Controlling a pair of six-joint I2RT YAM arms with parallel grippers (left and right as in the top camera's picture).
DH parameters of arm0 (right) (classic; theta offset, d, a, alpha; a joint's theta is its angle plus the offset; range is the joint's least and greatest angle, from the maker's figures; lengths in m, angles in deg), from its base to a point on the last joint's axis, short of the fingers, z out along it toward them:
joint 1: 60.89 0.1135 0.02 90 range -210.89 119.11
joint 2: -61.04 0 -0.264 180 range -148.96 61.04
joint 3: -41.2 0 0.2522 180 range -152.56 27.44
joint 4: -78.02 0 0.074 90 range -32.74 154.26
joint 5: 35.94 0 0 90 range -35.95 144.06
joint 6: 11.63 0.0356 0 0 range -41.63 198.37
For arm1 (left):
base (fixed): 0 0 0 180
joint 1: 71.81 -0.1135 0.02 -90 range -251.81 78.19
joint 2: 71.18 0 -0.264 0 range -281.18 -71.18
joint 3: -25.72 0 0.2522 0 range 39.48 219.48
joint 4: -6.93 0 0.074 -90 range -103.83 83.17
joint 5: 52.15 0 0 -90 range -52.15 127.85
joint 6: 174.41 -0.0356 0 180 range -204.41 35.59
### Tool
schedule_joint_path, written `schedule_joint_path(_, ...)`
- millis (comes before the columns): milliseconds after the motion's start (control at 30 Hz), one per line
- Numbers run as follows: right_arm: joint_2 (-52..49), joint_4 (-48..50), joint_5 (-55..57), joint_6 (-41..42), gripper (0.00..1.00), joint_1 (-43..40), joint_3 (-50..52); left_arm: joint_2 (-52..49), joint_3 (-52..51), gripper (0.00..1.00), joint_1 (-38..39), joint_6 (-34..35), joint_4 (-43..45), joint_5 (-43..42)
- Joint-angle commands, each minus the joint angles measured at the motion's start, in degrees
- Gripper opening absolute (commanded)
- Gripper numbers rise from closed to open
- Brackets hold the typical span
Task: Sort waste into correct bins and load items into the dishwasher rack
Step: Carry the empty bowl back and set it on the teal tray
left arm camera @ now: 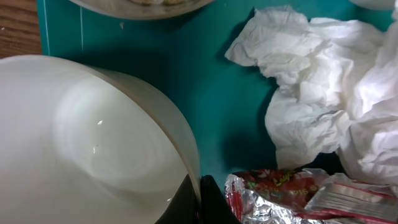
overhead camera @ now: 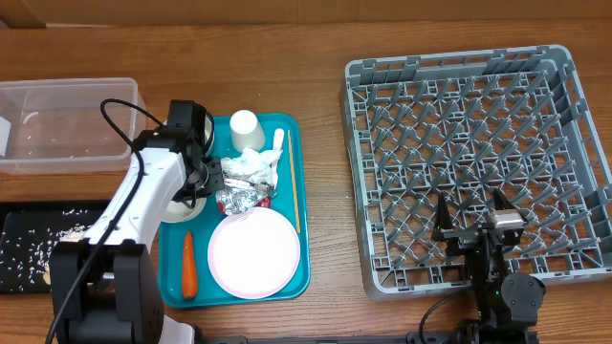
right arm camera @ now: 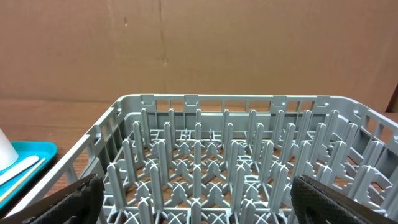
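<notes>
Left pincer (left arm camera: 198, 200) is pinched shut on the rim of a small white bowl (left arm camera: 93, 143), which sits tilted at the left side of the teal tray (overhead camera: 298, 258). Just beside its fingers lies the silver foil wrapper (left arm camera: 280, 193) with red print, and behind that the crumpled white napkin (left arm camera: 323, 93) crowds the right. A second bowl (left arm camera: 143, 5) holding scraps shows at the tray's far edge. Around them on the tray are a white cup (overhead camera: 246, 129), a white utensil (overhead camera: 277, 143), the large plate (overhead camera: 253, 253) and a carrot (overhead camera: 188, 264). On the worktop (overhead camera: 325, 76) to the left are the clear tub (overhead camera: 67, 124) and the black tray (overhead camera: 38, 248). Right pincer (overhead camera: 471, 218) gapes wide and empty over the near edge of the grey rack (overhead camera: 478, 115).
</notes>
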State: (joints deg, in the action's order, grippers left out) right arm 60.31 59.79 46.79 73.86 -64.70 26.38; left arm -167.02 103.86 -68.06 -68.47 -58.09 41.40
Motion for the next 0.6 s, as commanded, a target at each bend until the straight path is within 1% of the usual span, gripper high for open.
schedule_joint_path(0,0.57,0.33,-0.35,0.0,1.0,-0.33,0.61,-0.26,-0.22,0.04,0.2,-1.16,-0.46,1.29)
schedule_joint_path(367,0.57,0.33,-0.35,0.0,1.0,-0.33,0.61,-0.26,-0.2,0.04,0.2,-1.16,-0.92,-0.2)
schedule_joint_path(500,0.57,0.33,-0.35,0.0,1.0,-0.33,0.61,-0.26,-0.2,0.09,0.2,-1.18,-0.96,-1.07)
schedule_joint_path(567,0.57,0.33,-0.35,0.0,1.0,-0.33,0.61,-0.26,-0.2,0.09,0.2,-1.42,-1.14,-2.16)
